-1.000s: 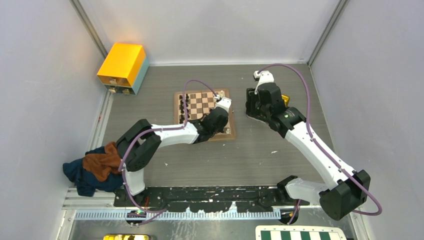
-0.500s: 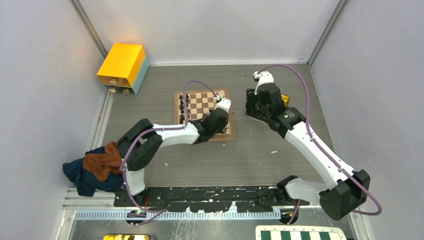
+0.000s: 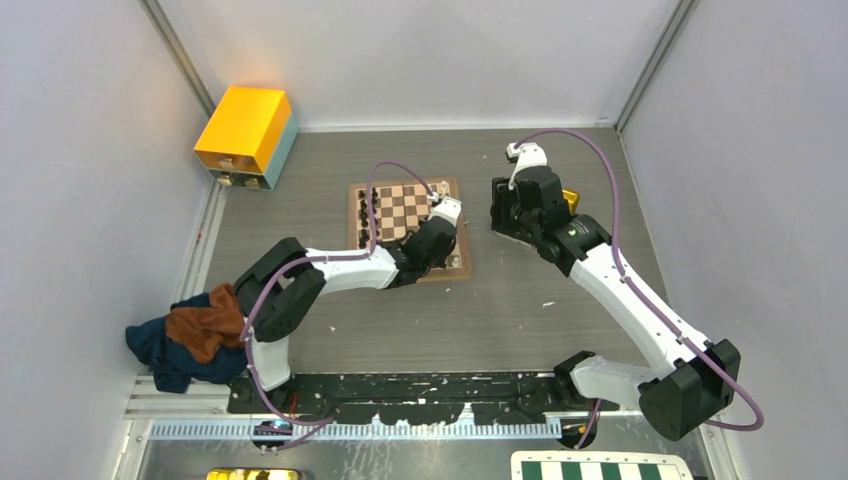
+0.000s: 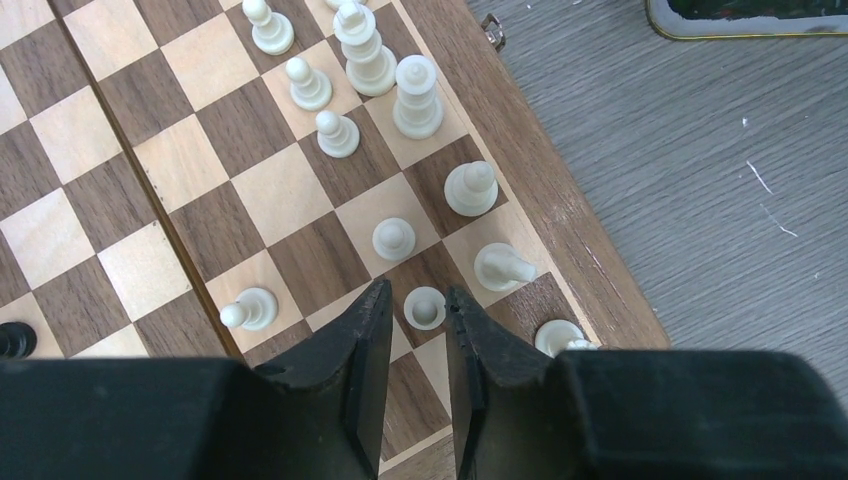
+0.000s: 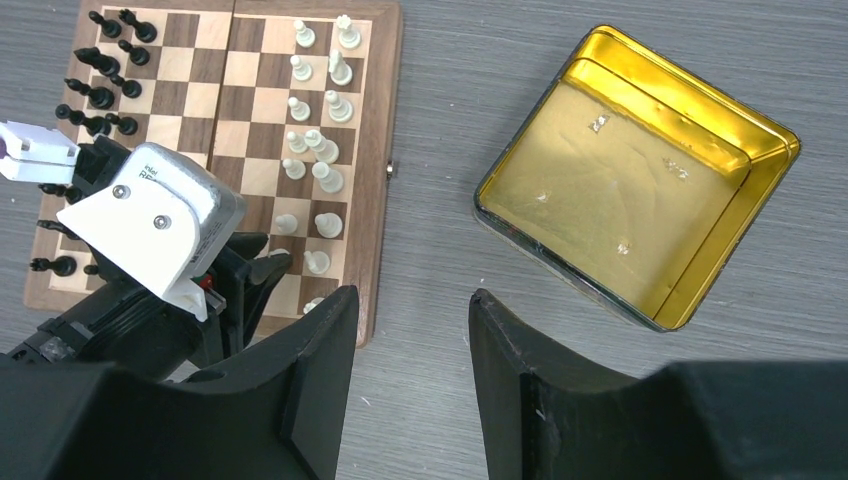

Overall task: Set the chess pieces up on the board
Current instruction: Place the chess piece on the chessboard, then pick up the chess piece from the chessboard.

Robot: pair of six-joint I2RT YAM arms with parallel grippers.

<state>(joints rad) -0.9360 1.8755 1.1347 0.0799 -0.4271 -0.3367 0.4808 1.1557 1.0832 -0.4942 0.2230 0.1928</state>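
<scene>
The board [image 4: 120, 200] fills the left wrist view and lies mid-table [image 3: 400, 205]. Several cream-white chess pieces [image 4: 417, 97] stand along its right two files, and black ones [image 5: 100, 95] stand along the left side. My left gripper [image 4: 417, 295] hovers over the near right corner [image 3: 448, 243]. Its jaws are slightly parted around a white pawn [image 4: 425, 308] that stands upright on a dark square, with thin gaps beside it. Right of the board, my right gripper [image 5: 412, 295] hangs wide open over bare table [image 3: 505, 215], holding nothing.
A gold tin [image 5: 770, 170] with nothing in it sits right of the board. A yellow box [image 3: 247, 130] stands at the back left. A heap of cloth [image 3: 190, 335] lies at the near left. A green-and-white board [image 3: 600, 468] pokes in at the bottom edge.
The left gripper's jaws have parted a little from shut, letting go of the white pawn on its square. Neither arm has visibly shifted.
</scene>
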